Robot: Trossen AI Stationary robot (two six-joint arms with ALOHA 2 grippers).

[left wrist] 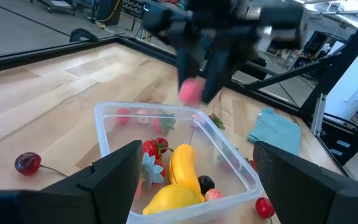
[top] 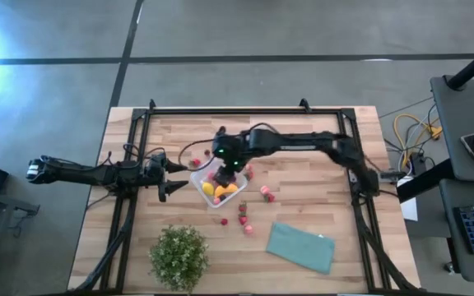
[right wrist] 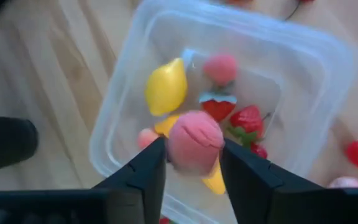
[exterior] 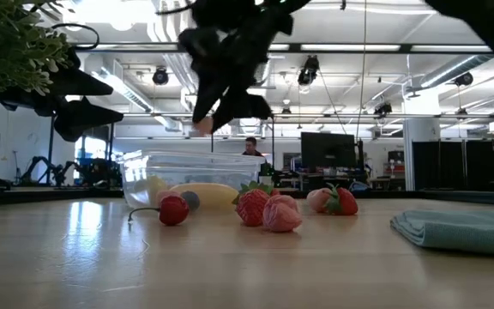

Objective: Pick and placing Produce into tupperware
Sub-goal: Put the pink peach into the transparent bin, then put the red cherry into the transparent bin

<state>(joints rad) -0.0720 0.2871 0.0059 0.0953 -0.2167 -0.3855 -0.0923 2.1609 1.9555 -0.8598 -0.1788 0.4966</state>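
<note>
The clear tupperware (top: pixel 219 191) stands mid-table and holds a yellow banana (left wrist: pixel 183 165), a yellow round fruit (right wrist: pixel 166 87) and some red strawberries (right wrist: pixel 248 119). My right gripper (top: pixel 230 169) hovers above it, shut on a pink fruit (right wrist: pixel 194 142); the low view shows the gripper (exterior: pixel 206 120) well above the rim. My left gripper (left wrist: pixel 207 186) is open just left of the container, raised off the table, its fingers pointing toward the container without touching. More strawberries (top: pixel 267 194) lie loose on the table to the container's right and near side. My right gripper pinches the pink fruit (right wrist: pixel 194 142) between its two fingers (right wrist: pixel 146 177), which point down from above. The fruit is lifted clear and hangs over the open tupperware (right wrist: pixel 303 81), above the fruits inside it.
A red cherry with a stem (left wrist: pixel 28 163) lies left of the container. Loose strawberries (exterior: pixel 268 210) sit in front of it in the low view. A teal folded cloth (top: pixel 301 247) lies near the right front, and a green potted plant (top: pixel 178 256) near the left front.
</note>
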